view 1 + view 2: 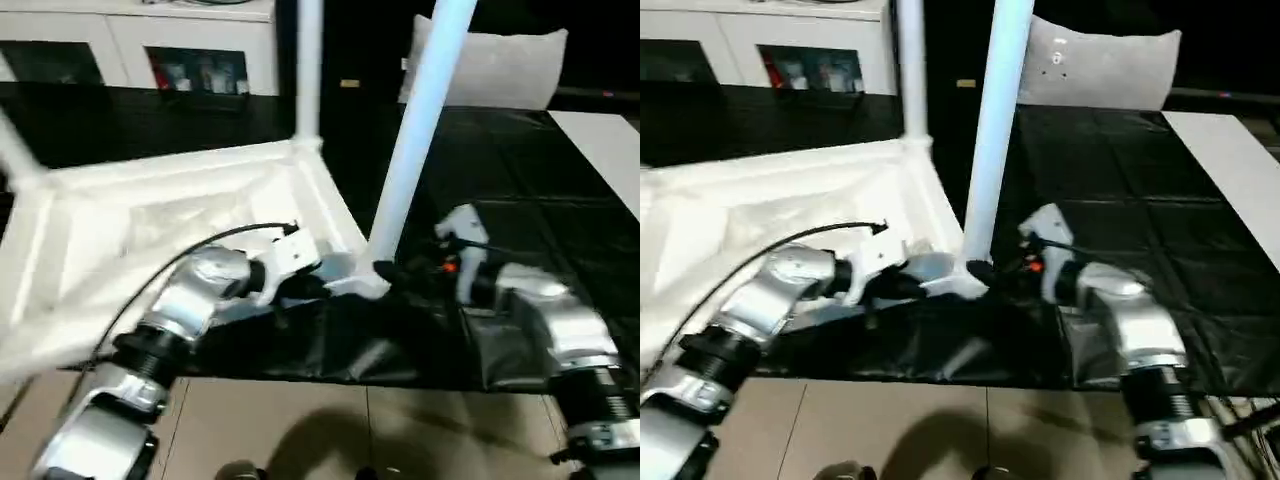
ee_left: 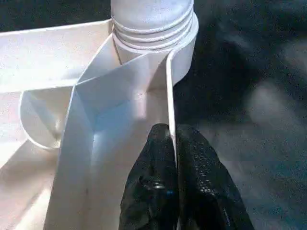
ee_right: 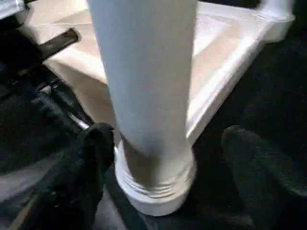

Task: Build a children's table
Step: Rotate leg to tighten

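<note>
Now seat the leg (image 3: pixel 144 72) squarely in its corner socket (image 3: pixel 156 189).
Left tool (image 2: pixel 171 143) pinches the table rim (image 2: pixel 169 96); right tool (image 3: pixel 165 143) spread, low centre of frame.

both forearms (image 1: pixel 190 300) are ribbed silver metal with black ring joints. a thin black cable (image 1: pixel 180 255) loops behind the left gripper (image 2: pixel 171 139). textured black fingers (image 3: pixel 91 158); small orange light (image 1: pixel 450 267) behind the right gripper (image 3: pixel 163 143).
</note>
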### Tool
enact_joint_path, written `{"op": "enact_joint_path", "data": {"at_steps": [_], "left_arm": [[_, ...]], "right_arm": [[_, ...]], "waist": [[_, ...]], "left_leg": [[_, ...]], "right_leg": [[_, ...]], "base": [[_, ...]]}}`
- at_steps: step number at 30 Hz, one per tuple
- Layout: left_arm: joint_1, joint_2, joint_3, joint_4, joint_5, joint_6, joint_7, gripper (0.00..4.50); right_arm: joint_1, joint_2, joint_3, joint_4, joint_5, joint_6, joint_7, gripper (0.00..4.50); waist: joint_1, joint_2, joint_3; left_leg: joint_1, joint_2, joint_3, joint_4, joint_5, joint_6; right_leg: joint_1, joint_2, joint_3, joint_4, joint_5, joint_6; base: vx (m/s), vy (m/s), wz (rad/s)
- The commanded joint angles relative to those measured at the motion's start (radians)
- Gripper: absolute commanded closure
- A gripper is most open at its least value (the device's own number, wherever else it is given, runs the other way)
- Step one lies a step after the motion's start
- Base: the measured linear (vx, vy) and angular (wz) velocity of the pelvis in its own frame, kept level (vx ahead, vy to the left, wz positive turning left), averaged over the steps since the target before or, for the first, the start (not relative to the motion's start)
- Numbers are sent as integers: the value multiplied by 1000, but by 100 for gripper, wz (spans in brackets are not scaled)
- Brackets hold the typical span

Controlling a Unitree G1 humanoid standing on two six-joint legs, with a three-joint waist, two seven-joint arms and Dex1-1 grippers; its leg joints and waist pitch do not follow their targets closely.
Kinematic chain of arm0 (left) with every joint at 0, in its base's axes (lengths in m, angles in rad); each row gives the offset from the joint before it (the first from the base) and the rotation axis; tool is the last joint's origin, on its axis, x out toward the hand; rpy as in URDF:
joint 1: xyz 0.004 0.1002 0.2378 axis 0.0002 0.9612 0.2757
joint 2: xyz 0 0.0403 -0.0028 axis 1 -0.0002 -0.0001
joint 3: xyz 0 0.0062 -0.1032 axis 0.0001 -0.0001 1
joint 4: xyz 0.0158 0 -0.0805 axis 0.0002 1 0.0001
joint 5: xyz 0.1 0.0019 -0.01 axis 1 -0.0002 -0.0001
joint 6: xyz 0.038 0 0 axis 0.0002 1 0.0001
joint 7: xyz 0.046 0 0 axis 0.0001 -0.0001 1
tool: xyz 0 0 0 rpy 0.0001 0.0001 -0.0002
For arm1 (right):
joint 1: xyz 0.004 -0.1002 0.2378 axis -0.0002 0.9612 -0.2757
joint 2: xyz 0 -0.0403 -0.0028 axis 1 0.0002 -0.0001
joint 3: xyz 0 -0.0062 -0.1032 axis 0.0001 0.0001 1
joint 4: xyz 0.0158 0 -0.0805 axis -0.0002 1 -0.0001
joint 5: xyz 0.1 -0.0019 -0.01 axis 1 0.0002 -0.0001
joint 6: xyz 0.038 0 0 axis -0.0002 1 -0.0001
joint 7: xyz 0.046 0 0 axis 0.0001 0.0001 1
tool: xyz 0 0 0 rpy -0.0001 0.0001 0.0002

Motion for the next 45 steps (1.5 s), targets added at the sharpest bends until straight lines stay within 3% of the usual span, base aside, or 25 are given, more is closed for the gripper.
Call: {"op": "enact_joint_path", "data": {"at_steps": [1, 3, 6, 8, 13, 15, 25, 27, 33, 38, 40, 45], "left_arm": [[-25, 23, -24, -6, -23, -84, -96, 450], [-27, 37, -28, 7, -34, -123, -138, 450], [-24, 50, -33, 8, -56, -155, -196, 450], [-20, 56, -36, 0, -63, -160, -221, 450], [2, 74, -56, -37, -82, -175, -299, 450], [5, 75, -61, -45, -90, -179, -320, 450], [5, 87, -73, -48, -82, -205, -347, 450], [5, 88, -72, -49, -83, -206, -347, 450], [4, 84, -61, -52, -97, -185, -332, 450], [-3, 61, -38, -36, -82, -164, -248, 450], [-4, 55, -25, -42, -82, -128, -218, 450], [-14, -26, 20, -49, -88, -24, -57, 450]], "right_arm": [[9, -56, 33, -21, 8, -49, 113, 59], [9, -83, 51, -21, 9, -79, 179, 59], [-1, -95, 52, -17, 41, -65, 245, 59], [-5, -101, 58, -15, 55, -57, 280, 59], [-14, -113, 90, -8, 77, -72, 377, 100], [-17, -112, 104, -8, 87, -64, 409, 134], [-26, -101, 138, 7, 87, -45, 452, 200], [-26, -98, 141, 7, 91, -42, 456, 234], [-23, -93, 143, -4, 101, -25, 465, 256], [4, -72, 129, -57, 116, 10, 410, 259], [8, -45, 120, -66, 91, 40, 311, 259], [-4, 63, 90, -57, 26, 122, 34, 259]], "waist": [[3, 0, -79], [9, 0, -80], [18, -4, -81], [23, 0, -80], [33, -6, -78], [40, -4, -76], [38, -7, -70], [37, -8, -70], [36, -8, -66], [36, -9, -65], [32, -8, -61], [8, -9, -60]], "left_leg": [[8, 36, -6, -58, -192, 56], [6, 36, -4, -55, -186, 63], [7, 38, -2, -54, -188, 68], [8, 41, -3, -55, -186, 66], [9, 43, -3, -56, -196, 63], [12, 44, -4, -57, -206, 58], [10, 42, -7, -59, -234, 44], [10, 42, -7, -59, -227, 45], [11, 41, -6, -59, -231, 47], [11, 41, -7, -60, -235, 44], [10, 40, -9, -63, -244, 38], [9, 35, -14, -66, -258, 10]], "right_leg": [[56, -79, 44, -62, -287, -174], [57, -77, 44, -58, -258, -184], [56, -79, 43, -58, -270, -190], [54, -80, 42, -57, -276, -194], [52, -81, 43, -57, -297, -192], [49, -82, 43, -60, -327, -184], [48, -82, 43, -64, -386, -159], [47, -82, 44, -63, -380, -160], [46, -81, 44, -64, -385, -161], [45, -81, 43, -68, -412, -146], [44, -82, 42, -70, -433, -138], [44, -82, 41, -72, -455, -129]], "base": [[0, 0, 0], [0, 0, 0], [0, 0, 0], [0, 0, 0], [0, 0, 0], [0, 0, 0], [0, 0, 0], [0, 0, 0], [0, 0, 0], [0, 0, 0], [0, 0, 0], [0, 0, 0]]}}
